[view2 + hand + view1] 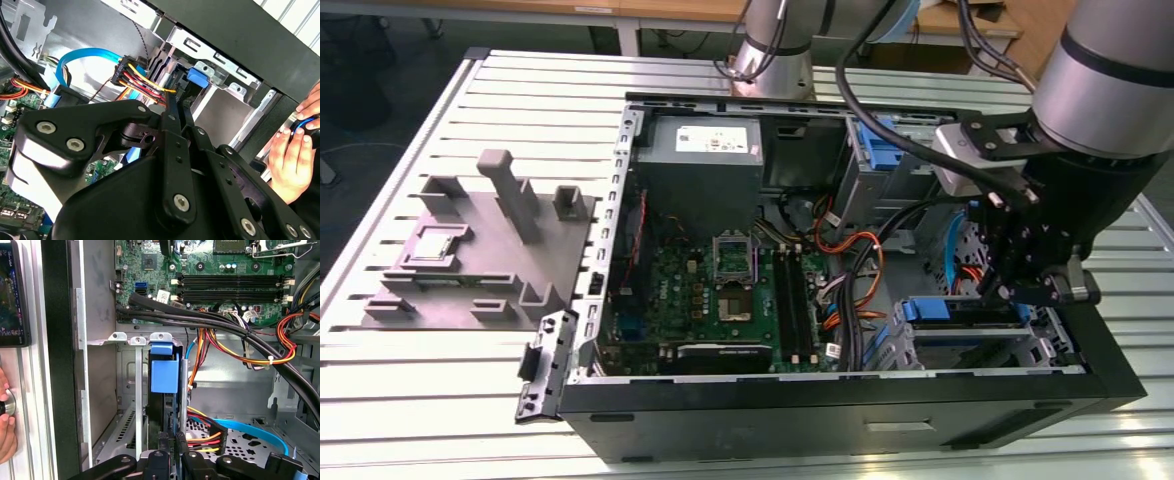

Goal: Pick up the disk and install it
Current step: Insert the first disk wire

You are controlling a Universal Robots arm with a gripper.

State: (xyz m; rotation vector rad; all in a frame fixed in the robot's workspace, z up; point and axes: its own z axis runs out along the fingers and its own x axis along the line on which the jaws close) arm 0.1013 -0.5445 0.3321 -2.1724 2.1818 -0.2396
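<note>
The disk [945,310] stands on edge in the drive cage [974,345] at the near corner of the open computer case, on the exterior view's right. Its blue carrier tab [164,375] faces the motherboard, and its dark edge runs back to my gripper [171,437]. In both wrist views the two black fingers [170,130] lie close together along the disk's sides, shut on it, with the blue carrier [198,79] just past their tips. In the exterior view my gripper [1017,290] reaches down into the case above the cage.
Thick black cables [210,320], orange and yellow power leads [260,355] and a blue data cable [85,57] run beside the cage. The motherboard [720,290] covers part of the case floor. A grey plastic stand [480,250] sits outside the case. A person's hand [295,155] is beside the case wall.
</note>
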